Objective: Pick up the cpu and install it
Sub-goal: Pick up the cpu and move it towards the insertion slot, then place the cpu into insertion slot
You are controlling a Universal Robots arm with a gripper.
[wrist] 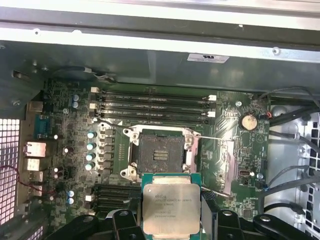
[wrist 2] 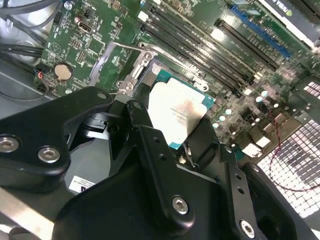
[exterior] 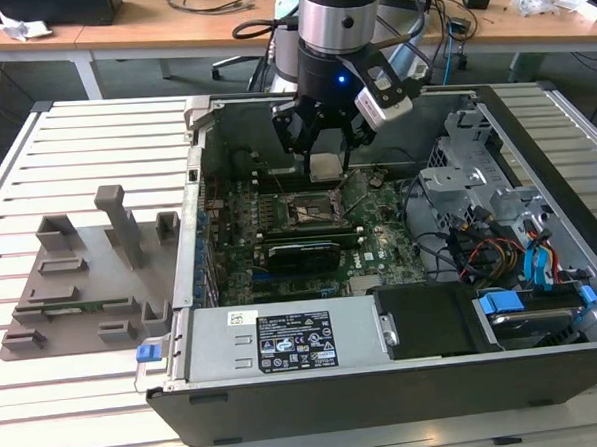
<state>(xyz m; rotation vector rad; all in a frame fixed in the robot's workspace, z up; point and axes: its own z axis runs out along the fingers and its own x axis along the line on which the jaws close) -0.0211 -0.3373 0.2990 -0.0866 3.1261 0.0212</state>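
The cpu point(exterior: 324, 165) is a flat square chip with a pale silver top and a green edge. My gripper point(exterior: 323, 154) is shut on it and holds it above the motherboard inside the open computer case point(exterior: 387, 389). In the first wrist view the cpu point(wrist: 170, 207) hangs just off the open dark socket point(wrist: 161, 152), with black fingers point(wrist: 124, 221) on either side. In the second wrist view the cpu point(wrist 2: 177, 112) sits between the black gripper links and partly hides the socket and its raised metal frame point(wrist 2: 134, 75). The socket point(exterior: 313, 208) lies below the gripper.
Memory slots point(wrist: 152, 105) run beside the socket. A long black card point(exterior: 302, 251) lies toward the front, then the power supply point(exterior: 285, 344). A drive cage with coloured cables point(exterior: 500, 238) fills the case's right. A grey fixture point(exterior: 90, 264) stands on the slatted table at left.
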